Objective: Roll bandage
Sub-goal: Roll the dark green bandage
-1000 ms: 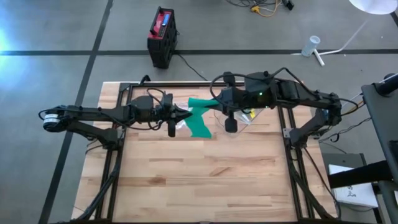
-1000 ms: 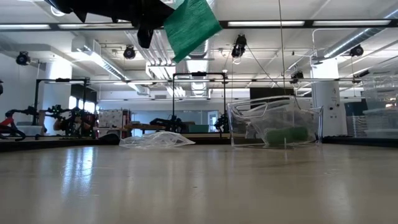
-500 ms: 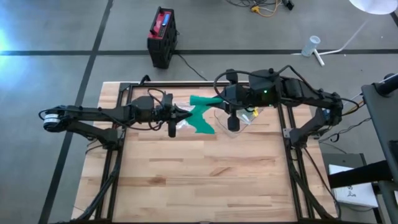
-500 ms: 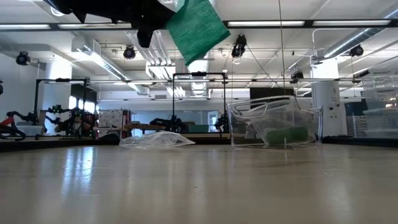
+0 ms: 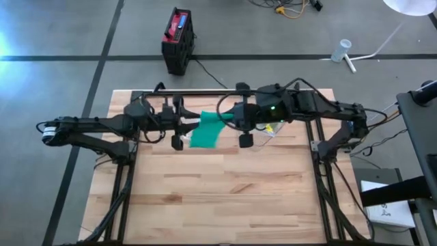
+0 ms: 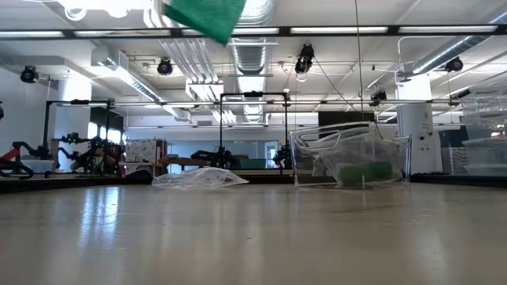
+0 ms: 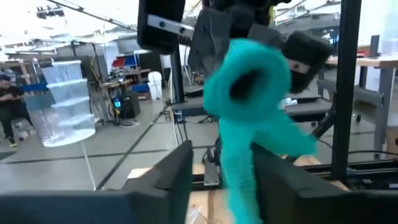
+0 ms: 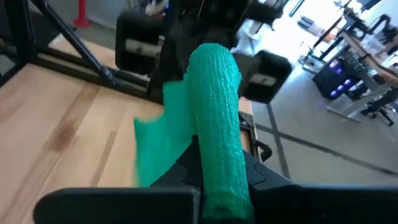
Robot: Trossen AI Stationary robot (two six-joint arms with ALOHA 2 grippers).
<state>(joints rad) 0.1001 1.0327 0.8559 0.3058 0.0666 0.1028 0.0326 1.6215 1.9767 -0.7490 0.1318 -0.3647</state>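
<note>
The green bandage [image 5: 204, 129] hangs in the air between my two grippers, above the far middle of the wooden table [image 5: 225, 198]. Its rolled part [image 8: 214, 93] sticks out from my right gripper [image 8: 219, 167], which is shut on it. The loose tail [image 7: 239, 180] drops from the roll and passes between the fingers of my left gripper [image 7: 221, 158], which stand apart. I cannot tell whether those fingers touch the tail. In the low view only the tail's lower end [image 6: 203, 16] shows, at the top edge. My right gripper pinches the rolled part of the bandage near its end [image 8: 221, 177] between its two fingers, which lie along the roll. It comes nearly level from the table's right side. The roll is lifted clear of the table, and the tail [image 8: 158, 155] hangs slack below it.
A clear plastic container [image 6: 348, 162] with something green inside stands at the far right of the table. A crumpled clear bag [image 6: 198, 178] lies left of it. The near half of the table is bare wood. A black and red case [image 5: 177, 39] sits on the floor beyond the table.
Both grippers have moved toward the table's left edge, the left one drawing back and rising. The bandage has gone with the right gripper and risen: in the low view its tail has climbed until only its lower end shows.
</note>
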